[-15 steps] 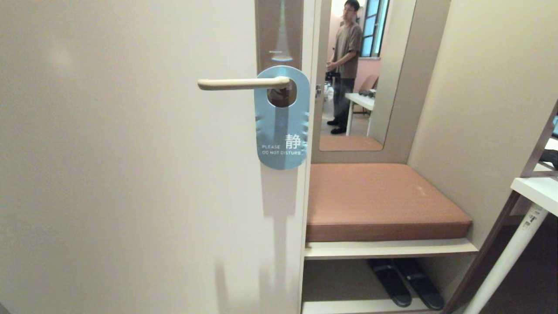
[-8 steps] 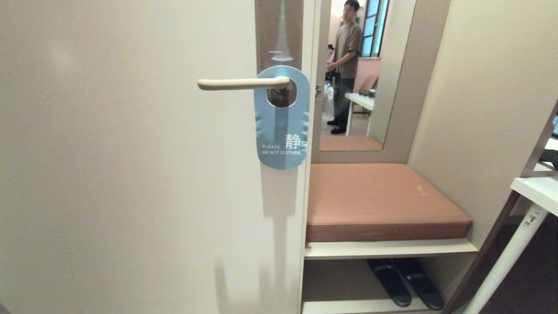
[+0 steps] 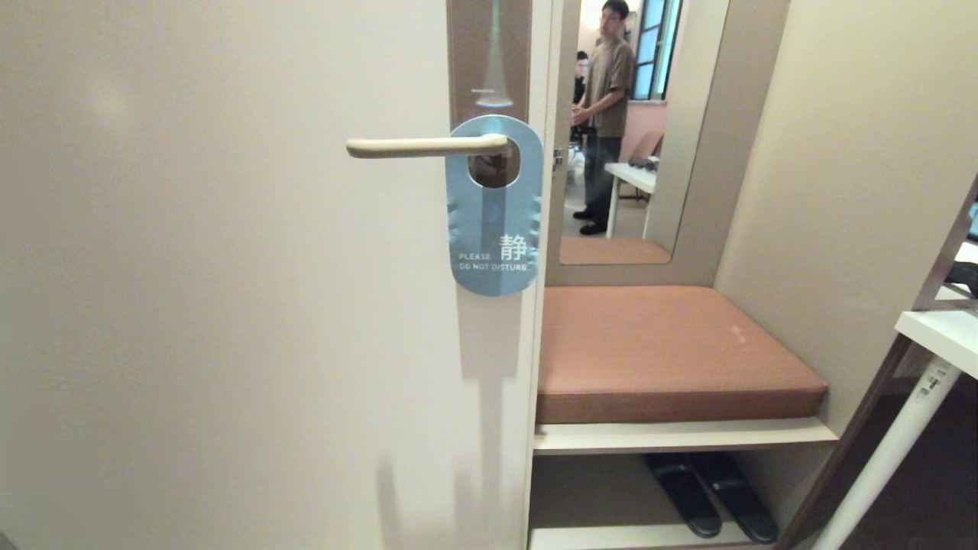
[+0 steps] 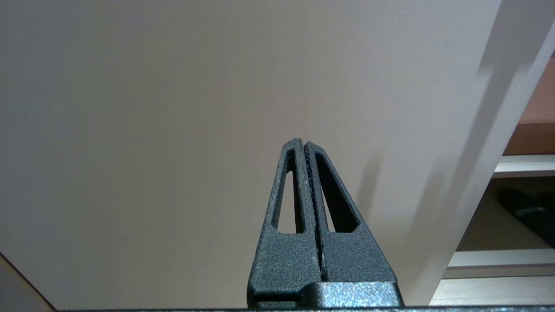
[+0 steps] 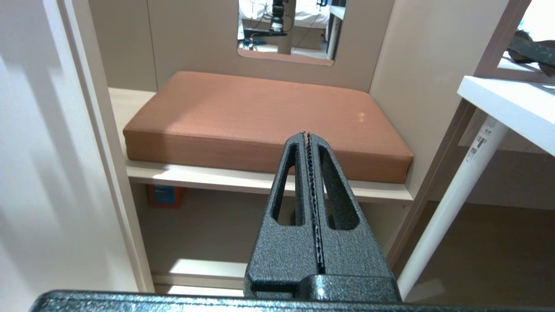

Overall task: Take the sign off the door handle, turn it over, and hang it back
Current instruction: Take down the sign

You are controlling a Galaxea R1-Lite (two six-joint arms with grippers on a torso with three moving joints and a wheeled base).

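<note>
The sign hangs on the cream door handle by its hole, blue face out with white "PLEASE DO NOT DISTURB". Handle and sign sit near the right edge of the cream door. Neither arm shows in the head view. My left gripper is shut and empty, pointing at the plain door panel. My right gripper is shut and empty too, pointing toward the cushioned bench beside the door. The sign and handle appear in neither wrist view.
Right of the door is a niche with a brown cushion on a shelf, dark slippers below and a mirror above showing a person. A white table with a slanted leg stands at far right.
Sign, handle and door hold still. In the mirror, a second person has come into view behind the standing one.
</note>
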